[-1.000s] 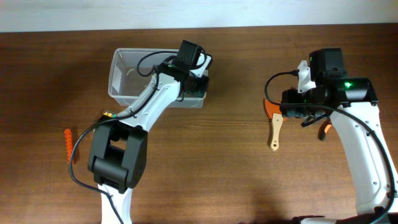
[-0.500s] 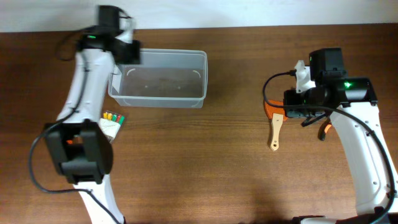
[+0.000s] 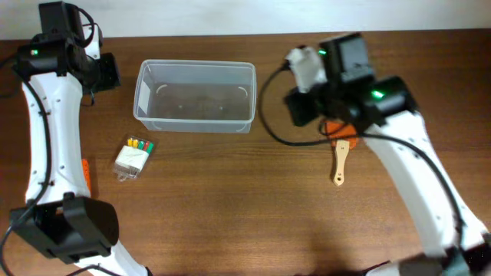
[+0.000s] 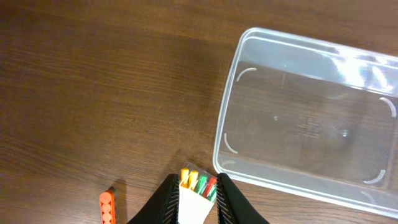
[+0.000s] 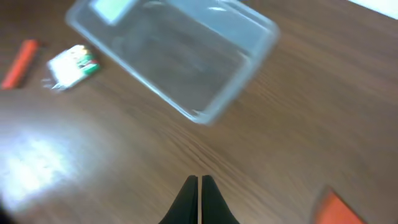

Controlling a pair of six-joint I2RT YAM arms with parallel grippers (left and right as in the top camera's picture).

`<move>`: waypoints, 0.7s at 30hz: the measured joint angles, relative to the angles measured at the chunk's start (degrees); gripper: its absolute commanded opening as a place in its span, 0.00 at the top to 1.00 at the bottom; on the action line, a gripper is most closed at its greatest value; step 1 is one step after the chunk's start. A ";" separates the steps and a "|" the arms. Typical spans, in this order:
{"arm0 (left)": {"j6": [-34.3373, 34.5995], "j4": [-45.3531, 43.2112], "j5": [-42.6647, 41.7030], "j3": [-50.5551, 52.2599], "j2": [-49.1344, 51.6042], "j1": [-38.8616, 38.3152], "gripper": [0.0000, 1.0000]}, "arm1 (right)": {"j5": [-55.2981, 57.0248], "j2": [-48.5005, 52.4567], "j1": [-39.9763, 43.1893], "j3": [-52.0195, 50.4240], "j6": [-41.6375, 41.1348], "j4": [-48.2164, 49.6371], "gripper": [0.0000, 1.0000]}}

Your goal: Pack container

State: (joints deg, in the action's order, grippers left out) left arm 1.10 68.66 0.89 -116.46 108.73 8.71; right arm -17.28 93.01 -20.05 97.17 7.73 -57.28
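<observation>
The clear, empty container (image 3: pixel 196 96) stands at the back of the wooden table; the left wrist view shows it (image 4: pixel 311 115) on the right. My left gripper (image 3: pixel 106 73) hangs high off the container's left end. Its fingers stand slightly apart with nothing held. Through the gap (image 4: pixel 198 180) I see a small packet of coloured pieces (image 3: pixel 134 153) lying on the table below. My right gripper (image 3: pixel 298 107) is just right of the container, shut and empty (image 5: pixel 199 178), in a blurred view.
An orange stick (image 3: pixel 86 175) lies by the left arm's base, left of the packet. A wooden-handled tool (image 3: pixel 340 162) with an orange part lies under the right arm. A blurred orange shape (image 5: pixel 336 208) shows at the right wrist view's lower right.
The left arm swung from over the container's right end to beyond its left end. The right arm moved left off the wooden-handled tool toward the container, and its jaws closed.
</observation>
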 measured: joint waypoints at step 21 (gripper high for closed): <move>0.00 1.49 0.00 -0.11 -0.52 -0.07 0.81 | -7.45 27.56 -5.92 6.62 6.21 11.47 0.96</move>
State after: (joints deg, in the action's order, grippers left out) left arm 1.10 70.15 0.89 -116.57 108.20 8.64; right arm -24.73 120.57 -25.98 103.79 13.93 -45.80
